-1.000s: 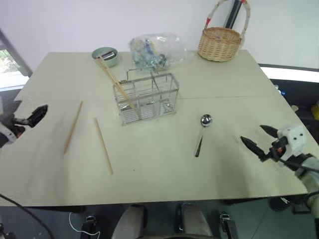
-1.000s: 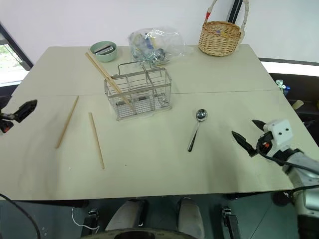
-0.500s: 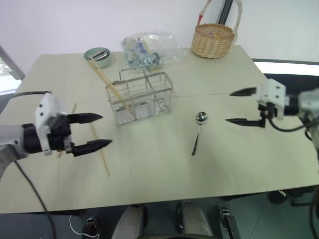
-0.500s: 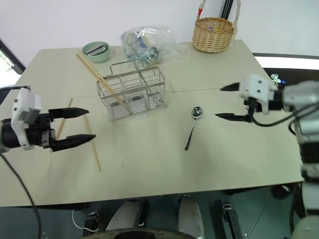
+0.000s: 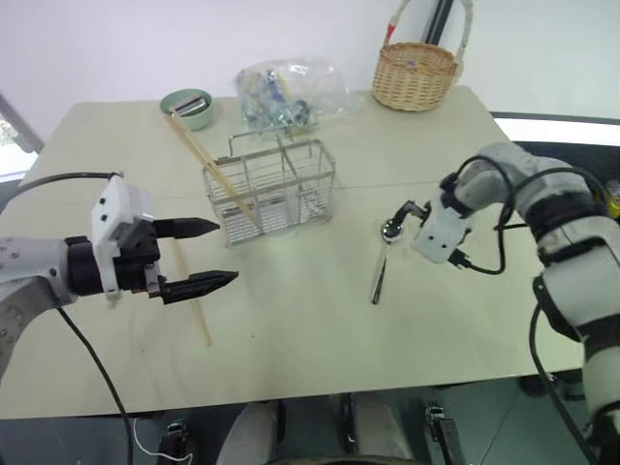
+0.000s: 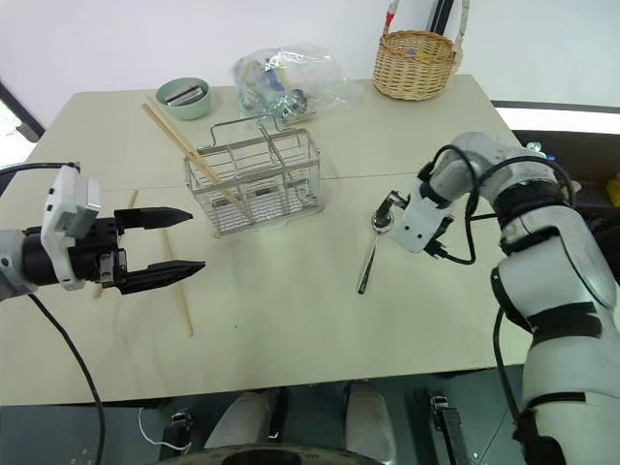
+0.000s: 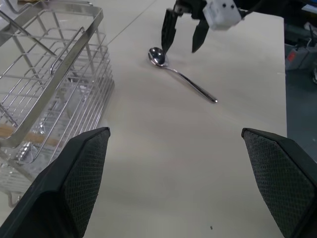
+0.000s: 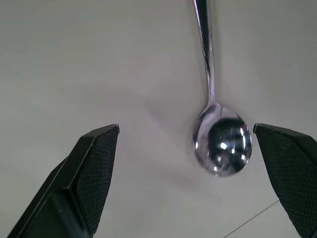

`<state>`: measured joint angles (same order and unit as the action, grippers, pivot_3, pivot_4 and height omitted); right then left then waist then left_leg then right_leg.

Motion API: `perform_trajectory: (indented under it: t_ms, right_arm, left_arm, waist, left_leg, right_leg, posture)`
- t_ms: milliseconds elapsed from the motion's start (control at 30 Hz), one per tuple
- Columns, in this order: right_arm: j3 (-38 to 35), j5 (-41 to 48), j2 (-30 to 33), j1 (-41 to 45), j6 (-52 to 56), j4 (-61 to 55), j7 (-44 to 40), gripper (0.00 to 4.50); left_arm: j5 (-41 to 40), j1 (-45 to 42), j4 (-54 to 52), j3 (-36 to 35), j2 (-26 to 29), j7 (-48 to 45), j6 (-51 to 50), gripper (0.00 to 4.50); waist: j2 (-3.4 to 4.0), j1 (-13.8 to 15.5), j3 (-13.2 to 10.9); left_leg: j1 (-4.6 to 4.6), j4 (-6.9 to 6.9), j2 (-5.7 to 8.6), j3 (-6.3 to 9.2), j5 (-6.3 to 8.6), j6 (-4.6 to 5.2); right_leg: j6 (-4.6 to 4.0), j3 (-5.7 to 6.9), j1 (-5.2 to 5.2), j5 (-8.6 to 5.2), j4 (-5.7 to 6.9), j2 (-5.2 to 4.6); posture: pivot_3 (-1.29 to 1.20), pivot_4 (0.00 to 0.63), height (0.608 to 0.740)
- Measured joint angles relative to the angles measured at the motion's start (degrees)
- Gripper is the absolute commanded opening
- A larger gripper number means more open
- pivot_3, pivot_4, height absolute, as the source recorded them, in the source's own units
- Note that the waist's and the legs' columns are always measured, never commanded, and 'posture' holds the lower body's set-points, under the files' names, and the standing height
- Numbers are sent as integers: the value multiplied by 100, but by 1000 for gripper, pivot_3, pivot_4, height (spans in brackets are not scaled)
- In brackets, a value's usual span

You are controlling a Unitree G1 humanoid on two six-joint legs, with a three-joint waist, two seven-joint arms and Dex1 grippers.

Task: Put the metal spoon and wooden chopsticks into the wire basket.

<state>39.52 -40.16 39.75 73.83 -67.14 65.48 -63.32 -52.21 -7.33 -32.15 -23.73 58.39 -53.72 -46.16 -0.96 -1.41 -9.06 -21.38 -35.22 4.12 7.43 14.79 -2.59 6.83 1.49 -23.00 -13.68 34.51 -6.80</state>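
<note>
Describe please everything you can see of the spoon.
The spoon is small, shiny and looks like metal, with a round bowl and a slim, darker handle. It lies flat on the table, bowl up, to the right of the wire basket and apart from it, handle pointing toward the robot. The right tool hangs open just above the bowl; one fingertip is very near its rim, and contact cannot be told.
</note>
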Motion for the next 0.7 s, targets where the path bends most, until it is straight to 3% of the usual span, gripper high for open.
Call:
perform_trajectory:
  t_ms: [267, 533, 633, 700]
  right_arm:
    - [895, -1420, -601, 503, -176, 473, 1892, 4465]
    - [1223, -1831, -965, 712, -243, 759, 2453, 4465]
    - [1221, -1821, -1015, 727, -243, 899, 2374, 3649]
    - [1221, -1814, -1021, 715, -246, 966, 2288, 2657]
  left_arm:
    - [-227, 85, -156, -227, 0, 319, -113, 4500]
    - [-414, 29, -186, -234, -16, 615, -112, 4500]
    - [-460, 27, -189, -234, -31, 682, -107, 4500]
    - [-477, 19, -189, -234, -58, 750, -107, 4500]
  waist:
    - [-28, -33, 11]
    - [-58, -137, 29]
    - [-63, -137, 33]
    - [-65, -140, 34]
  left_leg:
    - [15, -1, 0, 8, -8, -9]
    - [20, 0, 0, 9, -9, -11]
    - [23, 1, -1, 9, -8, -11]
    - [23, 1, -1, 8, -9, -11]
  right_leg:
    - [-45, -13, -20, -24, 72, 10]
    - [-43, -14, -18, -22, 72, 15]
    - [-43, -14, -17, -21, 73, 17]
    - [-43, -15, -16, -21, 73, 17]
  posture:
    - [0, 150, 688]
    - [0, 150, 688]
    - [0, 150, 688]
    - [0, 150, 688]
